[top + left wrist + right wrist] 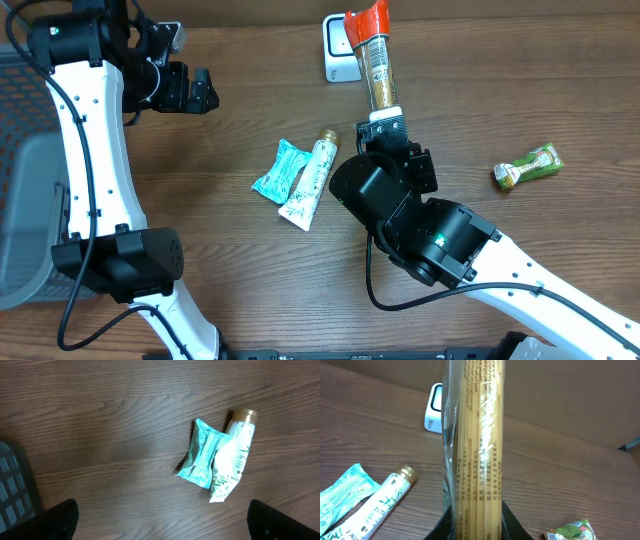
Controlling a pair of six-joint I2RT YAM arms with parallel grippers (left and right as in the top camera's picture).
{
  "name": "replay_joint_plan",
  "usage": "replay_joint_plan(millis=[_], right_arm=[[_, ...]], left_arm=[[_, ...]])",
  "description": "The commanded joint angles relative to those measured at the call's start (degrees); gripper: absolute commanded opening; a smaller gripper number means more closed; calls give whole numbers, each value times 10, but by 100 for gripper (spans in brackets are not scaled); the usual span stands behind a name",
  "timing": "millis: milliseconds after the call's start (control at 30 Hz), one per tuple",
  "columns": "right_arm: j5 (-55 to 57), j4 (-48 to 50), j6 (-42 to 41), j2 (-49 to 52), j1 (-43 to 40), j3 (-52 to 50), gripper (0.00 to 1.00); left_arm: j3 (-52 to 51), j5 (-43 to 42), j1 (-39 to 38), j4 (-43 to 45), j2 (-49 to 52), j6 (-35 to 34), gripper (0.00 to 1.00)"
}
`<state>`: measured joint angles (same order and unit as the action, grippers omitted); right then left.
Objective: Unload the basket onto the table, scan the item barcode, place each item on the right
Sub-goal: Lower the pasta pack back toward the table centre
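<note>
The item is a long clear packet of spaghetti with an orange-red end, and my right gripper is shut on its lower end. The packet reaches toward the white scanner at the table's far edge, its red end over the scanner's right side. In the right wrist view the packet stands between my fingers, printed text facing the camera, with the scanner behind on the left. A barcode shows just below the red end. My left gripper hangs open and empty at the upper left.
A teal packet and a white tube with a gold cap lie side by side mid-table, also below the left wrist as packet and tube. A green snack pack lies right. A grey basket sits at the left edge.
</note>
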<state>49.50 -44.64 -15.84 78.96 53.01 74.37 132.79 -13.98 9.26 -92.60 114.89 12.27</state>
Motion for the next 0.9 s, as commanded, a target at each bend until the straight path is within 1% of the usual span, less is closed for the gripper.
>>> replay_joint_plan(millis=[0, 233, 333, 400, 467, 533, 667, 800, 867], right_arm=[[43, 15, -3, -30, 1, 26, 4], [-23, -3, -5, -26, -8, 26, 4], [-87, -23, -12, -16, -23, 26, 4], [-133, -41, -47, -2, -42, 24, 4], [-175, -55, -68, 15, -65, 24, 4], [-235, -56, -71, 36, -98, 18, 4], [-344, -51, -53, 89, -160, 7, 4], [-440, -45, 3, 144, -203, 6, 4], [-458, -44, 10, 165, -214, 6, 4]], left_arm=[[3, -6, 1, 0, 6, 10, 100], [3, -7, 1, 0, 6, 10, 100], [3, -6, 1, 0, 6, 10, 100], [3, -7, 1, 0, 6, 10, 100], [3, -6, 1, 0, 6, 10, 99], [3, -6, 1, 0, 6, 10, 99], [3, -7, 1, 0, 6, 10, 100], [3, -7, 1, 0, 6, 10, 100], [3, -7, 1, 0, 6, 10, 99]])
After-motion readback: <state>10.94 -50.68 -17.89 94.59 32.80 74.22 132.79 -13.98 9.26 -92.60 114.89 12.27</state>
